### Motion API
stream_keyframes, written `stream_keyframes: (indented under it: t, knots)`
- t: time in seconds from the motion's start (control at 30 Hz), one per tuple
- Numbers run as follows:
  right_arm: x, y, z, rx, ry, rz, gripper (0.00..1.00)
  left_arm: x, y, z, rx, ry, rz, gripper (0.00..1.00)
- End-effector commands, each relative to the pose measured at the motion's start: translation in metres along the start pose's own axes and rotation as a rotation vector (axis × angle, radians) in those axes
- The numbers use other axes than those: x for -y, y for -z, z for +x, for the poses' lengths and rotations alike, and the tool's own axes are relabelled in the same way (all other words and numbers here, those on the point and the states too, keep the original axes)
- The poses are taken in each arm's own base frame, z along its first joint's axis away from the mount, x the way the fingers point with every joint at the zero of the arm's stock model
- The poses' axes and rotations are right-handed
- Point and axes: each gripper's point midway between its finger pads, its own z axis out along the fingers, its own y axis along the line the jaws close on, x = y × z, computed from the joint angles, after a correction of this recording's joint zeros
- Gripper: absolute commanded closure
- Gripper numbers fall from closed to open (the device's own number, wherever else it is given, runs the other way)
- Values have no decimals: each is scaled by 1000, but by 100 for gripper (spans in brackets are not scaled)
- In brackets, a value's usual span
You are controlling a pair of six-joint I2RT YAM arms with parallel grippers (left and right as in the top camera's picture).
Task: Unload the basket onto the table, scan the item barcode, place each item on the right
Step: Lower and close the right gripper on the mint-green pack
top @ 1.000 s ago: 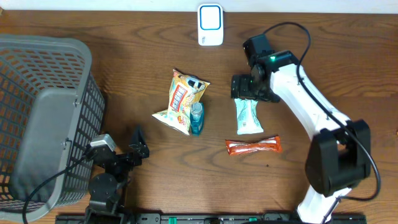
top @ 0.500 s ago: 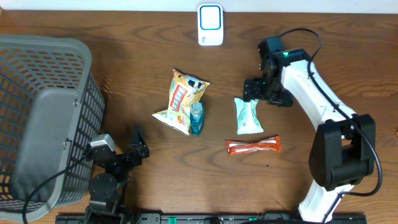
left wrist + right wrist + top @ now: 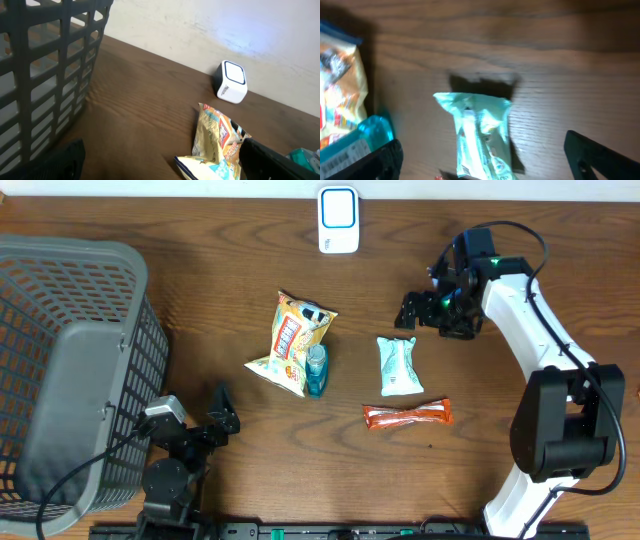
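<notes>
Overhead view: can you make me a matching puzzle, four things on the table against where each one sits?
1 scanner
2 basket
3 snack bag
4 orange wrapper

A left side of the table
B just below the green packet in the picture
C far edge, middle
D against the blue bottle

Pairs: 1-C, 2-A, 3-D, 4-B

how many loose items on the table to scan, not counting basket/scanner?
4: chip bag centre-left, blue bottle against its right edge, green packet right of centre, orange bar just robot-side of it. Basket interior is partly hidden.
</notes>
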Motion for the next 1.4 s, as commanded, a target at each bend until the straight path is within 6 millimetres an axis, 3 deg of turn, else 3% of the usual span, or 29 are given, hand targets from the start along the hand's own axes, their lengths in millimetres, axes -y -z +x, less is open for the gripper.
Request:
stream_keyframes:
  t: [0.0,0.1,0.27,0.4,0.47,0.53,0.7,0.73,0.93,1.1,1.37]
  knots:
    - [-2,-24,17,-74,114,-85,11,-9,-2,13,-31,-19,-31,2]
    - [7,-44,24,-97,119,-96,18,-9,-2,13,-31,-19,-31,2]
    - [13,-69,31,-134,138,-204,19,-9,-2,13,-31,-19,-31,2]
    - [30,-93,42,-202,95,-213,23,-9,-2,13,-31,-19,-31,2]
    - [38,-107,53,-253,80,-212,33,-9,-2,13,-31,-19,-31,2]
    - [44,-121,63,-297,77,-213,55,-9,-2,13,-30,-19,-32,2]
    - [55,-144,81,-370,45,-211,99,-9,-2,13,-31,-19,-31,2]
    - [56,-144,81,-370,44,-212,99,-9,-2,13,-31,-19,-31,2]
    - [48,-122,68,-375,29,-223,99,-9,-2,13,-31,-19,-31,2]
    - [11,-80,55,-317,66,-378,99,-9,-2,13,-31,-19,-31,2]
    - [-14,-22,52,-241,153,-411,99,-9,-2,13,-31,-19,-31,2]
